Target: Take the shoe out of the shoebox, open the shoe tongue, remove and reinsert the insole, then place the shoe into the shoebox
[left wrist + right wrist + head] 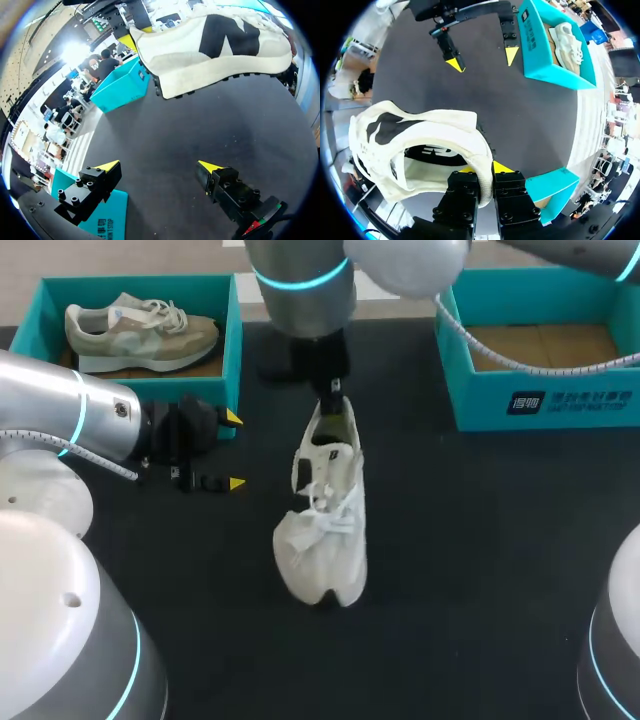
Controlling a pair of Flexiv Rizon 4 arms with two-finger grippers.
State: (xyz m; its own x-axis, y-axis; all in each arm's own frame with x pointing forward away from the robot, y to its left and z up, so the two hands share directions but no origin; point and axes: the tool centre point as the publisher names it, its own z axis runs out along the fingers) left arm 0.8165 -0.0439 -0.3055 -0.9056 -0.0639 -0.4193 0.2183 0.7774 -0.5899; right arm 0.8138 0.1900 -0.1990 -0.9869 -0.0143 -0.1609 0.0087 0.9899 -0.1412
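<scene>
A white shoe (325, 520) with black markings hangs above the black table, toe toward the front edge and heel raised toward the back. My right gripper (335, 392) comes down from the back and is shut on the shoe's heel collar. In the right wrist view this gripper (485, 172) pinches the collar of the shoe (420, 145), one finger inside and one outside. My left gripper (234, 450) stands open to the left of the shoe, apart from it. From the left wrist, the left gripper (159, 167) holds nothing, and the shoe (215, 45) hangs ahead.
A teal shoebox (235, 340) at the back left holds a beige and green sneaker (140, 330), right next to my left gripper. A second teal shoebox (540, 400) at the back right shows a bare cardboard floor. A white cable (520, 362) hangs over it.
</scene>
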